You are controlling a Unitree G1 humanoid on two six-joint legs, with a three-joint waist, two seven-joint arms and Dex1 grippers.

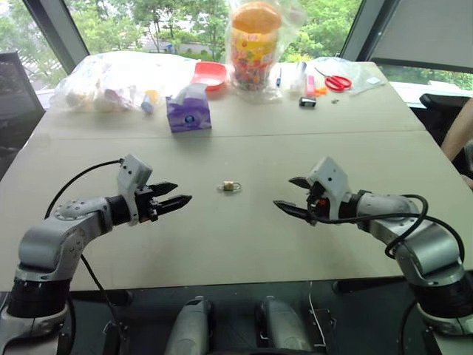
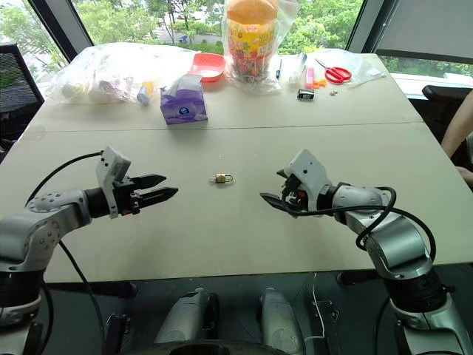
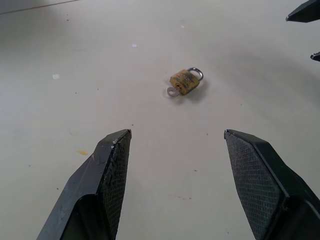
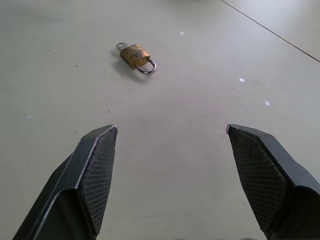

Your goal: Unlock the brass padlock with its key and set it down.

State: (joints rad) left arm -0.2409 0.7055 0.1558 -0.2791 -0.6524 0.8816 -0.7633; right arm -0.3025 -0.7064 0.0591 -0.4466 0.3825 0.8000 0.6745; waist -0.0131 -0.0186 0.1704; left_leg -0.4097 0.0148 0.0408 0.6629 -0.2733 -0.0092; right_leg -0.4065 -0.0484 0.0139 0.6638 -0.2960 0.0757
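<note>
The brass padlock (image 1: 230, 186) lies flat on the beige table (image 1: 236, 244), midway between my two grippers. Its silvery shackle (image 3: 196, 73) looks seated in the body. The key (image 3: 172, 91) sticks out of the lock's bottom end, its small round head resting on the table. My left gripper (image 1: 181, 192) hovers a short way left of the lock, open and empty, pointing at it. My right gripper (image 1: 284, 192) hovers about as far to the right, also open and empty. Both wrist views show the lock ahead of the spread fingers (image 4: 100, 165).
At the table's far side stand a purple tissue box (image 1: 188, 112), a red bowl (image 1: 210, 74), a bagged snack jar (image 1: 253, 44), red scissors (image 1: 338, 81), a small black-and-silver object (image 1: 307, 102) and plastic bags (image 1: 111, 81). A person's arm (image 1: 458, 133) shows at the right edge.
</note>
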